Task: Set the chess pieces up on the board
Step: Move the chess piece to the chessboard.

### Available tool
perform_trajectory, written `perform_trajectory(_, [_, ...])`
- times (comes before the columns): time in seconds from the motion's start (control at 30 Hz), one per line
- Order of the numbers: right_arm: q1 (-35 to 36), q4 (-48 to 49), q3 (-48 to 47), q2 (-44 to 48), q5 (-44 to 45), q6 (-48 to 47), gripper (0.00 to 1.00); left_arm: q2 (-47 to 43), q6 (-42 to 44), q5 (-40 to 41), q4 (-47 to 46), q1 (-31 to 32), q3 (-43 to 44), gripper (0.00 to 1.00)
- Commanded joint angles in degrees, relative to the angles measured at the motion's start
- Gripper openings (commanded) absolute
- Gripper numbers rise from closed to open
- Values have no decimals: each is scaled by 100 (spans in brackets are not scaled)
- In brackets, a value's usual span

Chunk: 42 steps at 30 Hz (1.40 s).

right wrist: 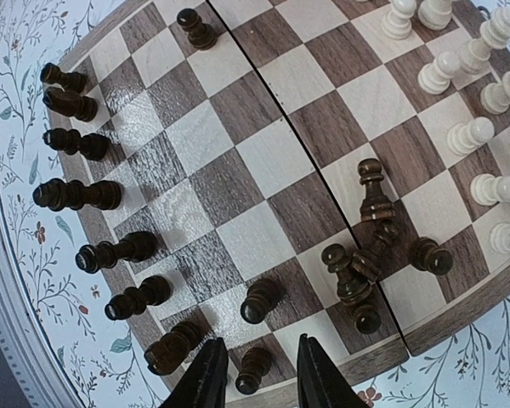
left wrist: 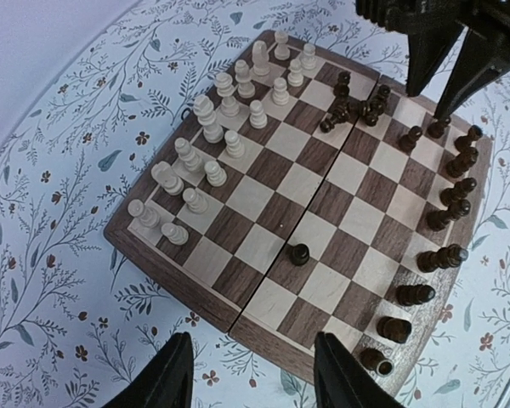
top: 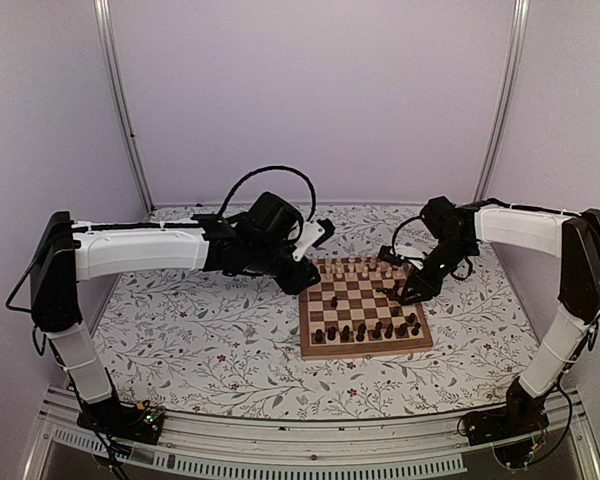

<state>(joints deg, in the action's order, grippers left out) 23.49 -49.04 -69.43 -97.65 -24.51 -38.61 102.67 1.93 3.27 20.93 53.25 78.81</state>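
Note:
The board point(top: 365, 351) lies right of centre on the floral cloth. Cream pieces point(top: 355, 267) stand in two rows along its far side, and they also show in the left wrist view point(left wrist: 212, 144). Dark pieces point(top: 370, 330) line its near side. Several dark pieces point(right wrist: 365, 255) lie tumbled near the right edge. A lone dark pawn point(left wrist: 299, 253) stands mid-board. My right gripper point(right wrist: 257, 378) is open, low over the right edge, its fingers either side of a dark pawn point(right wrist: 255, 370). My left gripper point(left wrist: 255, 378) is open and empty, above the cloth off the board's left edge.
The floral cloth point(top: 210, 330) covers the table. White walls and two metal posts point(top: 120, 100) close in the back. A metal rail point(top: 310, 440) runs along the near edge. The left arm's black cable point(top: 270, 172) loops above its wrist.

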Motion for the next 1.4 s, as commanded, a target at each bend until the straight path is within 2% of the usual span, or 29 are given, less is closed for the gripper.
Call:
perform_trajectory(0.0, [150,91,-90,-208,-11,-15,31,42,60,47,37,84,151,51])
perform_trajectory(0.33, [361,272,-103,-472,344,28,30,69,77,49,72,82,161,51])
perform_trajectory(0.57, [420,330,-119,-600,487,53,23,76,80,57,69,78,163,51])
perform_trajectory(0.8, [452,257,-167,-643,456,34,9,86,87,34,80,80,175,51])
perform_trajectory(0.93, [456,136,-164,-549,458,-3,6,95,92,32,93,80,179,51])
perform_trajectory(1.37, [461,-129,38,-218,496,-127,5,178,96,-41,135,82,214,51])
